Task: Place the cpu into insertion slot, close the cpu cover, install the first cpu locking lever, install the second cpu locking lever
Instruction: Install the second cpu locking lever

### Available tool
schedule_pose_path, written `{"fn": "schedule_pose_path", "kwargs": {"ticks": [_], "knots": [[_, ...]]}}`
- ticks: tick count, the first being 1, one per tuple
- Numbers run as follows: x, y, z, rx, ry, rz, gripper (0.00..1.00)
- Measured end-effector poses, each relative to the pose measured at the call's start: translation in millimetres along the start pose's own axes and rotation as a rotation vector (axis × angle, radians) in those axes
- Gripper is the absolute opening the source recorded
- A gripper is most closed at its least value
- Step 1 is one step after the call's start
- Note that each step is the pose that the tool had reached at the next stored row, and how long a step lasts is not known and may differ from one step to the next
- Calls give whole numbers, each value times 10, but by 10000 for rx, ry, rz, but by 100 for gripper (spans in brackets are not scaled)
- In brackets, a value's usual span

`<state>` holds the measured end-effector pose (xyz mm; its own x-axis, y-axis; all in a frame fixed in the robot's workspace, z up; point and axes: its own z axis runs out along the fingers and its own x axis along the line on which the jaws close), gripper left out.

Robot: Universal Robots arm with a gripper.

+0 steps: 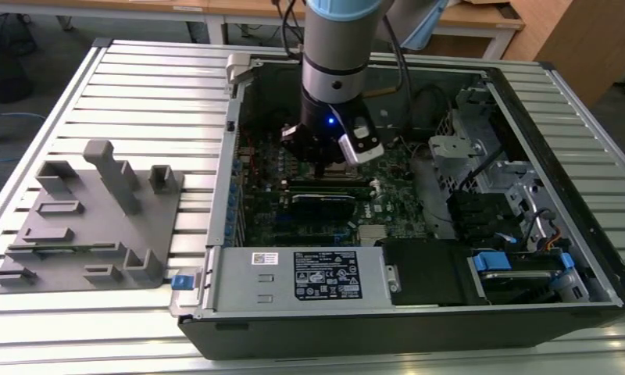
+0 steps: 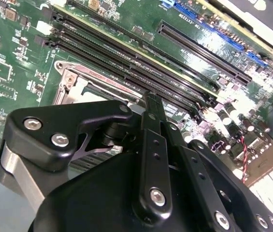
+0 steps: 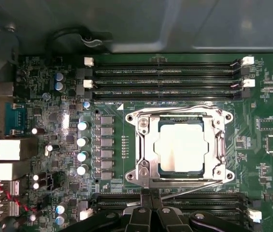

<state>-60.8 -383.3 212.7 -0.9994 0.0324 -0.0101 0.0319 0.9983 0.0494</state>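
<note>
Silver-grey cpu (image 3: 181,147) sits in the insertion slot (image 3: 148,191) under the closed cpu cover (image 3: 141,145) (the lever on my side looks unlatched); my pincer (image 3: 150,195) hovers at its six o'clock, fingers pressed together, empty.

cpu (image 3: 181,148) seated in insertion slot (image 3: 143,145), cpu cover (image 3: 218,140) closed

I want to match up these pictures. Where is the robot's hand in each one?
Exterior view: the hand hangs under the arm, inside the open computer case, over the green board.
Second wrist view: the hand is the big black shape up close.
First wrist view: the hand pokes in beside the cpu cover.
Shared landmark: the long black slots.
</note>
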Motion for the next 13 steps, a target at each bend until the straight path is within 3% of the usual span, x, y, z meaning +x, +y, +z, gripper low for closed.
{"fn": "schedule_pose_path", "kwargs": {"ticks": [7, 13], "knots": [[2, -1, 32, 7, -1, 1, 11], [60, -4, 57, 7, -1, 1, 11]]}}
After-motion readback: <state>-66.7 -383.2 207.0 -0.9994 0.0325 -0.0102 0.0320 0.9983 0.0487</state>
